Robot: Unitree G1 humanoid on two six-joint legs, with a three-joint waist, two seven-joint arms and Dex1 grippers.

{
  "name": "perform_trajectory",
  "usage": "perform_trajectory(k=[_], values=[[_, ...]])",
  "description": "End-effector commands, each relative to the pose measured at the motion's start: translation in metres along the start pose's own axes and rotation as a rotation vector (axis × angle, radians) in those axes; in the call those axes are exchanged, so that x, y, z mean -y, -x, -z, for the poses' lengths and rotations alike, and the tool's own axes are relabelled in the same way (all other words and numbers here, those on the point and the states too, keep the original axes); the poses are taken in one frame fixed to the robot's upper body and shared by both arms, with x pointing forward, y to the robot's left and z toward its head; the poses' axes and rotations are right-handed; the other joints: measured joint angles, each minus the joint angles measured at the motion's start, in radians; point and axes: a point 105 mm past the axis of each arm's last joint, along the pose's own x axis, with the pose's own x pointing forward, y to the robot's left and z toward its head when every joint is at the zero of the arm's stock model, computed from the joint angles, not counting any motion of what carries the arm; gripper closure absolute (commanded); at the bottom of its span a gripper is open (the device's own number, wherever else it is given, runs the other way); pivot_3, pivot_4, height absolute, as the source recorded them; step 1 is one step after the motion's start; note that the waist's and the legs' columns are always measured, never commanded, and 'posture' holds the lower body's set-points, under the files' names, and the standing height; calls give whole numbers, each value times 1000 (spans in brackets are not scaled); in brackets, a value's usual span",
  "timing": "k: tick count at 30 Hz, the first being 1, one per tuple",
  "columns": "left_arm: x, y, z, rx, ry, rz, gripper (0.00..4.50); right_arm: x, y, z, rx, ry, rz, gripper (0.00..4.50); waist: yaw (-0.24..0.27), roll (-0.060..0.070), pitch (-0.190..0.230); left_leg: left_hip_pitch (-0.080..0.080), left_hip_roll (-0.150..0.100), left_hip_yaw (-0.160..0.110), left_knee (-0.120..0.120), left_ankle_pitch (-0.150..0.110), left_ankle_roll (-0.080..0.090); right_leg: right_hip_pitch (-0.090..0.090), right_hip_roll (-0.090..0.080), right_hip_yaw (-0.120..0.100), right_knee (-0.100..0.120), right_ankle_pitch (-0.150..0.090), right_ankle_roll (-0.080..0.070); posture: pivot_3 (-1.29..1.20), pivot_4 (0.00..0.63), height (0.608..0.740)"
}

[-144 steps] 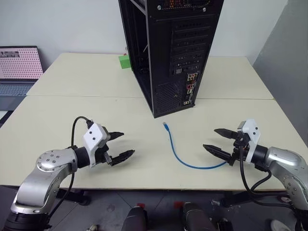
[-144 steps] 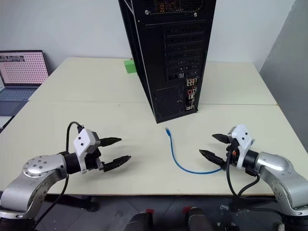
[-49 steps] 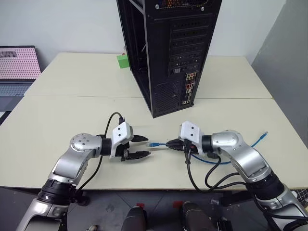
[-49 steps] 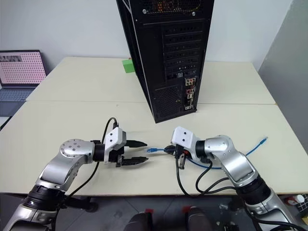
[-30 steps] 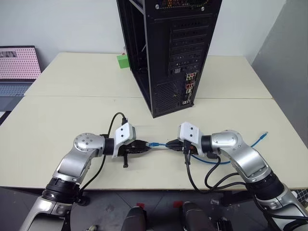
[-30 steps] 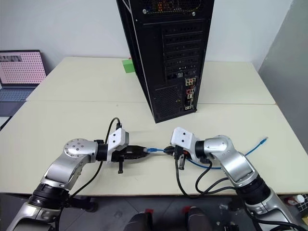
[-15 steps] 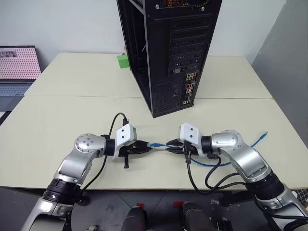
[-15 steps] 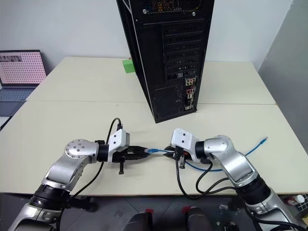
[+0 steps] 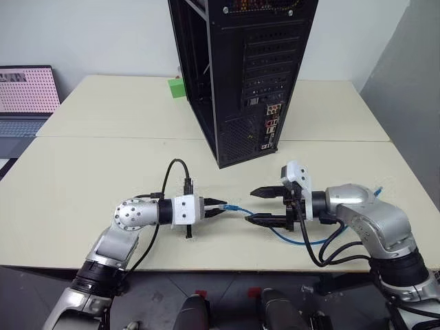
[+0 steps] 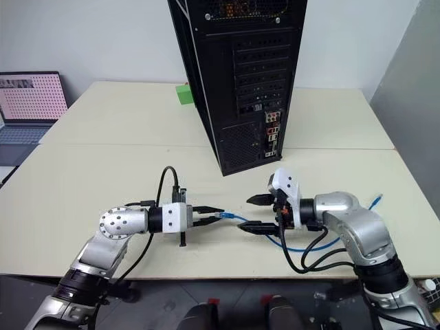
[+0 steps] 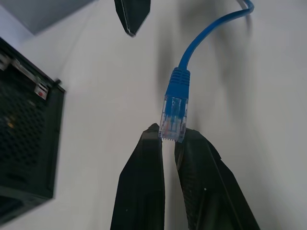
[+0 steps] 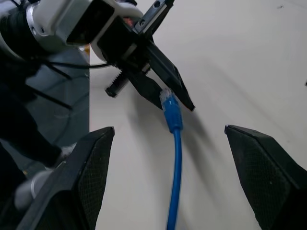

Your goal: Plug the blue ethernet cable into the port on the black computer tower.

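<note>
The black computer tower (image 9: 254, 75) stands upright at the middle back of the table, rear panel facing me. The port (image 9: 272, 128) is among the small coloured connectors low on that panel. My left gripper (image 9: 221, 206) is shut on the clear plug (image 11: 173, 115) of the blue ethernet cable (image 9: 240, 210), held just above the table in front of the tower. The cord runs right, loops on the table, and its far end (image 10: 375, 201) lies beyond my right arm. My right gripper (image 9: 251, 205) is open, its fingers astride the cord without touching it, a short way from the left fingertips.
A laptop (image 9: 26, 96) sits at the far left edge. A small green block (image 9: 177, 87) lies behind the tower's left side. A grey wall (image 9: 412, 89) borders the table on the right. The table's near edge (image 9: 227, 269) runs just below both arms.
My right gripper has opened, let go of the cord and drawn back to the right. My left wrist has rolled while keeping the plug pinched.
</note>
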Motion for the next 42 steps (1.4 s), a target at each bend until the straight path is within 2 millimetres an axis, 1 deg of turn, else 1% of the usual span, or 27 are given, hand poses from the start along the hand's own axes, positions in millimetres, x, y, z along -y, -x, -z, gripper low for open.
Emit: perform_trajectory(k=[1, 3, 5, 12, 15, 20, 21, 22, 26, 28, 29, 38, 41, 42], values=[[-4, -2, -18, 92, -236, -56, 4326, -4, -1, -11, 75, -69, -15, 589, 2, 0, 0, 0, 0, 0, 0, 0, 0, 0, 0, 0, 0, 0, 0, 0, 150, 740], [-6, -1, -22, 119, -323, -89, 4326, -6, -5, -11, 87, -114, -28, 589, 4, 0, 0, 0, 0, 0, 0, 0, 0, 0, 0, 0, 0, 0, 0, 0, 150, 740], [-7, -1, -23, 132, -375, -111, 4326, -7, -7, -10, 92, -140, -40, 589, 6, 0, 0, 0, 0, 0, 0, 0, 0, 0, 0, 0, 0, 0, 0, 0, 150, 740], [-13, 0, -23, 141, -447, -158, 4326, -9, -14, -6, 83, -192, -61, 589, 9, 0, 0, 0, 0, 0, 0, 0, 0, 0, 0, 0, 0, 0, 1, 0, 150, 740], [-13, 0, -22, 141, -456, -161, 4326, -8, -15, -5, 83, -205, -57, 1084, 8, 0, 0, 0, 0, 0, 0, 0, 0, 0, 0, 0, 0, 0, 1, 0, 150, 740], [-13, 0, -22, 143, -464, -168, 4326, -7, -14, -4, 79, -212, -50, 2523, 8, 0, 0, 0, 0, 0, 0, 0, 0, 0, 0, 0, 0, 0, 1, 0, 150, 740], [-13, 0, -22, 145, -461, -169, 4326, -7, -14, -4, 79, -213, -50, 2640, 8, 0, 0, 0, 0, 0, 0, 0, 0, 0, 0, 0, 0, 0, 1, 0, 150, 740], [-12, 0, -22, 148, -463, -166, 4326, -6, -15, -4, 79, -214, -49, 2957, 8, 0, 0, 0, 0, 0, 0, 0, 0, 0, 0, 0, 1, 0, 1, 0, 150, 740], [-10, -2, -25, 164, -461, -172, 4326, -5, -15, -4, 76, -218, -49, 3931, 8, 0, 0, 0, 0, 0, 0, 0, 0, 0, 0, 0, 1, 0, 1, 0, 150, 740], [-9, -2, -26, 169, -462, -173, 4326, -5, -15, -4, 74, -220, -50, 4365, 8, 0, 0, 0, 0, 0, 0, 0, 0, 0, 0, 0, 1, 0, 1, 0, 150, 740], [-9, -2, -26, 171, -458, -175, 4326, -4, -16, -5, 74, -221, -51, 4482, 8, 0, 0, 0, 0, 0, 0, 0, 0, 0, 0, 0, 1, 0, 1, 0, 150, 740], [-6, -5, -24, 166, -448, -168, 4327, -1, -12, -5, 52, -237, -64, 4495, 8, 0, 0, 0, 0, 0, 0, 0, 0, 0, 0, -1, 1, 0, 1, 0, 150, 740], [-9, -5, -22, 166, -419, -199, 4327, 0, -10, -5, 44, -237, -65, 4495, 8, 0, 0, 0, 0, 0, 0, 0, 0, 0, 0, 0, 1, 0, 1, 0, 150, 740], [-11, -4, -21, 160, -407, -210, 3977, 1, -9, -5, 40, -234, -62, 4495, 8, 0, 0, 0, 0, 0, 0, 0, 0, 0, 0, 0, 1, 0, 1, 0, 150, 740]])
